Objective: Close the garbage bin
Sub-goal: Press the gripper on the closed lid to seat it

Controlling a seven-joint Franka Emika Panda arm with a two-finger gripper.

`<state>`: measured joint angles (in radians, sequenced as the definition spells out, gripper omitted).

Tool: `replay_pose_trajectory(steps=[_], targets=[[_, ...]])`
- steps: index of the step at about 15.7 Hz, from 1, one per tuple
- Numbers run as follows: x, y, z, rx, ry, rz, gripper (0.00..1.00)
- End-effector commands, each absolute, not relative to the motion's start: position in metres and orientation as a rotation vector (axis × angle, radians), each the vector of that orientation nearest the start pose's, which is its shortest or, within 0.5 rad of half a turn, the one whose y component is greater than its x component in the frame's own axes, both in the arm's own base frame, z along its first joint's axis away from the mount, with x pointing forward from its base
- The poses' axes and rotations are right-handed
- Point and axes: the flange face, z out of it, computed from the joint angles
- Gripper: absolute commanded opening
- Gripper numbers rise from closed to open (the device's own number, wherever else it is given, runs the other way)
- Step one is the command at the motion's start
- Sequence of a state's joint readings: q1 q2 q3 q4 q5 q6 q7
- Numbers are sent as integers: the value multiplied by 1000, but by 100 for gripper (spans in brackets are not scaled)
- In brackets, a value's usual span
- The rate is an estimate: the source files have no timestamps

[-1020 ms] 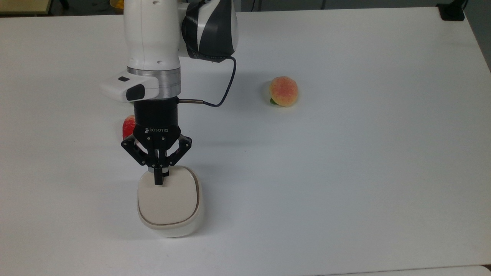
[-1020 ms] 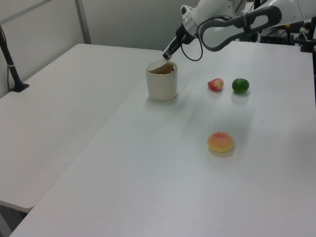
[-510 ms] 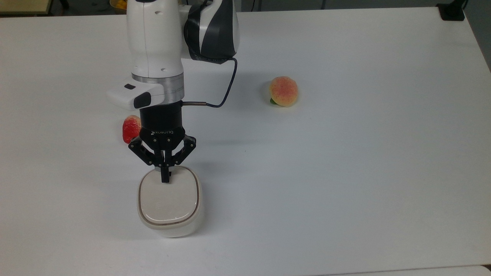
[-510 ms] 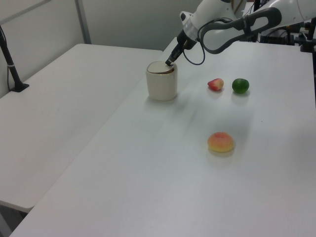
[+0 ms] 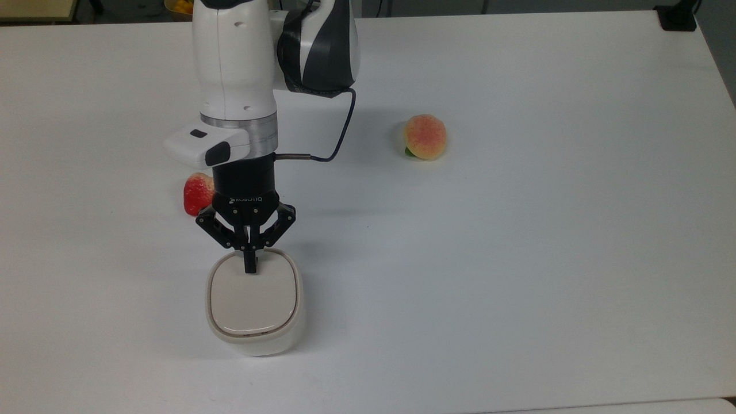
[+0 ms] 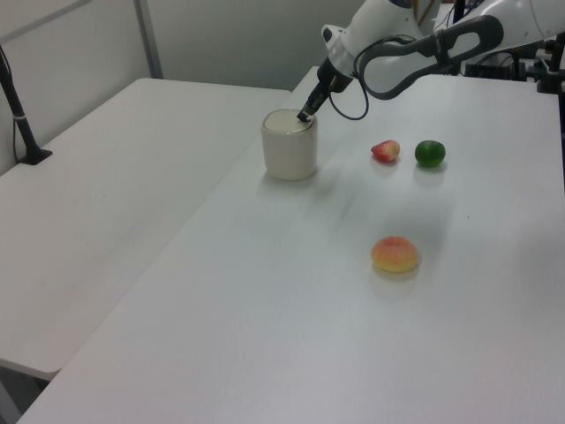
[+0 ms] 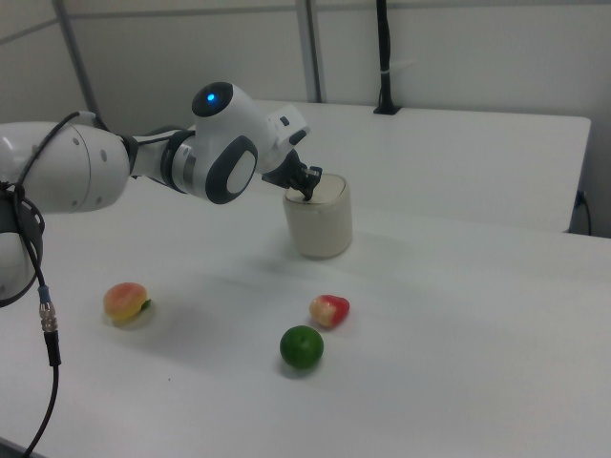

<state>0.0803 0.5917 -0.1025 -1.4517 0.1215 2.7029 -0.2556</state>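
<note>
The cream-white garbage bin (image 5: 254, 310) stands near the table's front in the top view, with its beige lid (image 5: 253, 299) lying flat in the rim. My gripper (image 5: 249, 268) is shut with nothing held, and its joined fingertips press on the lid's edge nearest the arm. From the side, the bin (image 6: 289, 146) stands upright with the gripper (image 6: 303, 116) touching the lid at the left view's right side. The bin (image 7: 319, 218) and the gripper (image 7: 306, 194) on its top also show in the right view.
A red strawberry toy (image 5: 196, 193) lies just behind the bin beside my wrist. A peach (image 5: 425, 137) sits to the top view's right. A green lime (image 6: 430, 153) lies beyond the strawberry (image 6: 385, 151). A black post (image 6: 18, 115) stands on the adjoining table.
The lid has gone down from tilted open to flat in the rim. My gripper has followed it down and shifted slightly toward the top view's right.
</note>
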Motion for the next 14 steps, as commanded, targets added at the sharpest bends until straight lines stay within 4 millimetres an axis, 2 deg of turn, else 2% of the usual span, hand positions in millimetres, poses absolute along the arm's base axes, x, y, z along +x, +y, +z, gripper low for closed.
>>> replay_pose_trajectory(steps=[1, 8, 11, 14], targets=[[750, -3, 412, -3028, -309, -969, 0], [748, -2, 401, -3036, -316, -941, 0], [748, -2, 408, -3030, -304, -957, 0], [745, -4, 426, -3017, -292, -991, 0]])
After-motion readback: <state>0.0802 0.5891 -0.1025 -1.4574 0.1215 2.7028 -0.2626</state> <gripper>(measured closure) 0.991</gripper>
